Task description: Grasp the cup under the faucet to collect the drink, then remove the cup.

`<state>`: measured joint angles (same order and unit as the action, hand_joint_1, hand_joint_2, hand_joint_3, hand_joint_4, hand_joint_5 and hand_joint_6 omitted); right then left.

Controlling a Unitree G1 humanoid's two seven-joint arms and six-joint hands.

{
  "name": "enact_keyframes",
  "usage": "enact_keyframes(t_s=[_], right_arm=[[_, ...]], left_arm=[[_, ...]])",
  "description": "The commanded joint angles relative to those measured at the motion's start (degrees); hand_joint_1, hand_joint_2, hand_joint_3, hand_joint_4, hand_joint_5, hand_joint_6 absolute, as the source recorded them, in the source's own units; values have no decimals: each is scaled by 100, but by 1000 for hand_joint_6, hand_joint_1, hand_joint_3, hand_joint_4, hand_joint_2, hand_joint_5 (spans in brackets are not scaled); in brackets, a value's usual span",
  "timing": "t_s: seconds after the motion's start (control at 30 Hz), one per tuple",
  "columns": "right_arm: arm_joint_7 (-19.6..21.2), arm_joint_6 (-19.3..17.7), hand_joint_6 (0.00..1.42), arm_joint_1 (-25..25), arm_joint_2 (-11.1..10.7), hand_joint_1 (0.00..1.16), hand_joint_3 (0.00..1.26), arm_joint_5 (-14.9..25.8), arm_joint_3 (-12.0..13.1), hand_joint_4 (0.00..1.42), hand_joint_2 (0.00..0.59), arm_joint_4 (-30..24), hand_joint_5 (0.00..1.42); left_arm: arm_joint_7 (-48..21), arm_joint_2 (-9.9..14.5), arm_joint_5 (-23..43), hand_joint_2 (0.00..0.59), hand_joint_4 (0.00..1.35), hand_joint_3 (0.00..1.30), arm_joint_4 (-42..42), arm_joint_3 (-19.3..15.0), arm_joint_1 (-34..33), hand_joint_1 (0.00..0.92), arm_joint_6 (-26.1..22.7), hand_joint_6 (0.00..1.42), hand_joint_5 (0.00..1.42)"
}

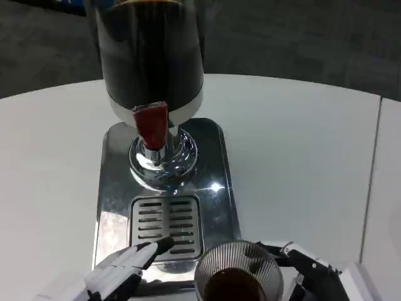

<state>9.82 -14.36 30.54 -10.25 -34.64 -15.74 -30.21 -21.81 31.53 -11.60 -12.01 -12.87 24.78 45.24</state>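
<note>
- Ribbed clear glass, the cup (239,274) sits at the bottom edge of the head view, off the front of the drip grille (166,224) and well clear of the red-handled faucet (150,125); dark drink already fills its lower part.
- Right hand (310,271) is touching the cup's right side; I cannot tell whether its fingers actually wrap the glass.
- Left hand (122,268) hovers over the front of the chrome tray (216,182), fingers stretched out flat and holding nothing.
- Judging by the filled cup away from the spout, the removal step is in hand.
- To do it well: keep the cup upright, move it slowly and level, steer clear of the tray lip, and set it on the white table (301,144).
</note>
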Motion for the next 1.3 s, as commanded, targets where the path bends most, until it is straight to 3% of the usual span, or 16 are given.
enact_keyframes(t_s=[0.03, 0.53, 1.3], right_arm=[[77, -367, 1268, 81, -20, 1094, 841, 49, 27, 907, 232, -245, 1097], [58, -375, 1268, 107, -11, 1094, 841, 21, 92, 907, 232, -317, 1097], [-195, -97, 1268, -1216, 191, 1094, 841, 43, 246, 907, 232, 101, 1097]], left_arm=[[94, -12, -24, 122, 0, 0, -138, 16, 169, 0, 97, 0, 0], [103, -89, -17, 121, 0, 0, -511, 131, 231, 0, -176, 0, 0], [29, 73, -33, 118, 0, 0, -445, 256, -686, 0, -835, 0, 0]])
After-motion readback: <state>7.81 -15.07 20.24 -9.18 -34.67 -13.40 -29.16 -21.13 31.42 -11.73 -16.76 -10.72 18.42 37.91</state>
